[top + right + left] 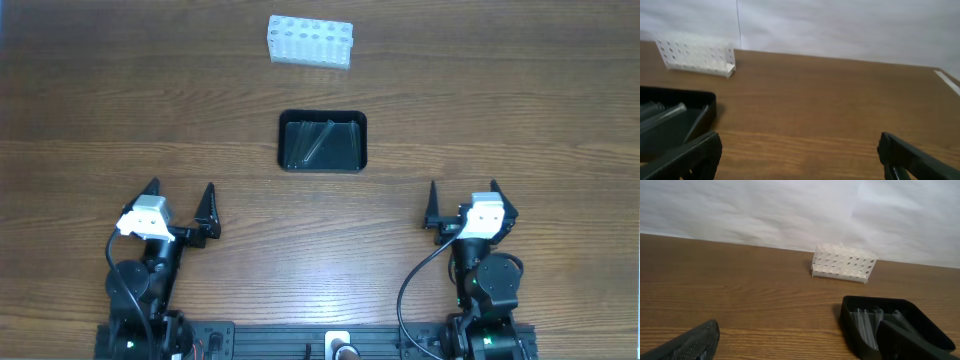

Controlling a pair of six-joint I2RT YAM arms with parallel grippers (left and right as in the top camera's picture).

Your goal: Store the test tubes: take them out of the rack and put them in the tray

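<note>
Upper centre of the top view: a white perforated rack [309,42] stands on the wooden worktop [520,110]. Directly below it in the frame, at mid-picture and clearly apart from it, sits the black tray [282,145]. Clear test tubes [318,140] lie on the tray's floor, one slanted across the space beside the others. Lower left of the frame: the left gripper [181,186], fingers spread wide and holding nothing, well apart from the tray. Lower right of the frame: the right gripper [463,186], likewise spread wide and holding nothing, well apart from the tray on its other side. Left wrist view: the tubes lie side by side within the tray walls, with the rack farther off beyond the tray.
</note>
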